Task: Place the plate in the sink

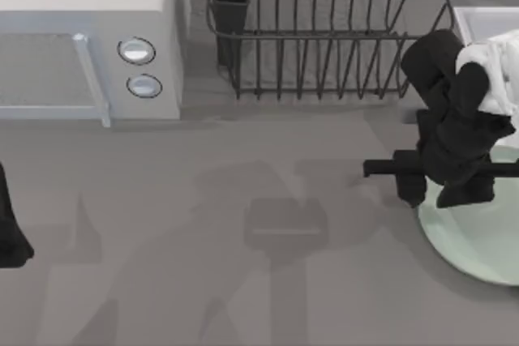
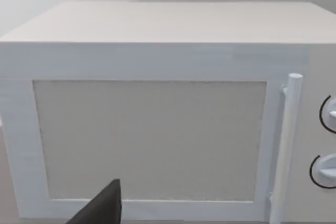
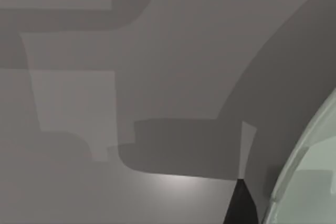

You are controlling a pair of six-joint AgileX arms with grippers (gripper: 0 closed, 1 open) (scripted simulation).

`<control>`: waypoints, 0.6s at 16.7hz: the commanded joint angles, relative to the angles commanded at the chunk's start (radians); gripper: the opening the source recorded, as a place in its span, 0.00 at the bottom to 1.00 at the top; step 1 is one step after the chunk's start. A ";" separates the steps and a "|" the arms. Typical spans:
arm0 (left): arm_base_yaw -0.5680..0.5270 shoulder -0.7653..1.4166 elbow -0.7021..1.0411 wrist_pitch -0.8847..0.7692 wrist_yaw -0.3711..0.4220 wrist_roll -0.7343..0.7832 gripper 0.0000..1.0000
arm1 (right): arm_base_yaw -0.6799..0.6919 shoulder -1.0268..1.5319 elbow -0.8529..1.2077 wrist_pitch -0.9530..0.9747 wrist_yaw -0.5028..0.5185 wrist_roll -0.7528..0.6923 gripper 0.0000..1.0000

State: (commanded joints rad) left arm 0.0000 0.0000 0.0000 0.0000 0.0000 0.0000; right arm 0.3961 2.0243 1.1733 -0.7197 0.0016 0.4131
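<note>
**Right arm over the plate's edge at the desk's right side**

Top view: the pale mint-green plate [image 1: 478, 237] shows against the grey desk [image 1: 243, 297] at the lower right of the frame, partly cut by the edge. The right gripper [image 1: 413, 184] hangs over the plate's upper-left rim, its black body hiding the fingers, so I cannot tell how far they are open or whether they hold anything. The sink [image 1: 478, 18] shows as a pale rim corner at the upper right, apart from the plate. A dark wire dish rack [image 1: 324, 38] stands at top centre, a white microwave [image 1: 89, 38] at upper left. The left arm is parked at the left edge.

Left wrist view: the microwave [image 2: 157, 129] front, its door handle [image 2: 286, 145], and one dark fingertip [image 2: 102, 208].

Right wrist view: the plate's rim [image 3: 307, 182] at the lower right, a dark fingertip [image 3: 239, 205] just beside it above shadowed desk.
</note>
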 joint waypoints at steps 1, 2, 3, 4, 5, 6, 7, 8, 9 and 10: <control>0.000 0.000 0.000 0.000 0.000 0.000 1.00 | 0.000 0.000 0.000 0.000 0.000 0.000 0.00; 0.000 0.000 0.000 0.000 0.000 0.000 1.00 | -0.012 -0.075 0.021 0.002 0.008 -0.003 0.00; 0.000 0.000 0.000 0.000 0.000 0.000 1.00 | -0.012 -0.075 0.023 0.000 0.008 -0.003 0.00; 0.000 0.000 0.000 0.000 0.000 0.000 1.00 | -0.012 -0.073 0.034 -0.011 0.008 -0.003 0.00; 0.000 0.000 0.000 0.000 0.000 0.000 1.00 | -0.011 -0.068 0.057 -0.034 0.008 -0.002 0.00; 0.000 0.000 0.000 0.000 0.000 0.000 1.00 | -0.011 -0.063 0.090 -0.066 0.008 -0.002 0.00; 0.000 0.000 0.000 0.000 0.000 0.000 1.00 | -0.010 -0.058 0.134 -0.110 0.008 -0.001 0.00; 0.000 0.000 0.000 0.000 0.000 0.000 1.00 | -0.010 -0.053 0.188 -0.164 0.008 -0.001 0.00; 0.000 0.000 0.000 0.000 0.000 0.000 1.00 | -0.010 -0.049 0.252 -0.227 0.008 0.000 0.00; 0.000 0.000 0.000 0.000 0.000 0.000 1.00 | -0.010 -0.046 0.328 -0.302 0.008 0.000 0.00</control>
State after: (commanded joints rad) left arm 0.0000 0.0000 0.0000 0.0000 0.0000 0.0000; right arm 0.3863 1.9784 1.5009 -1.0220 0.0098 0.4126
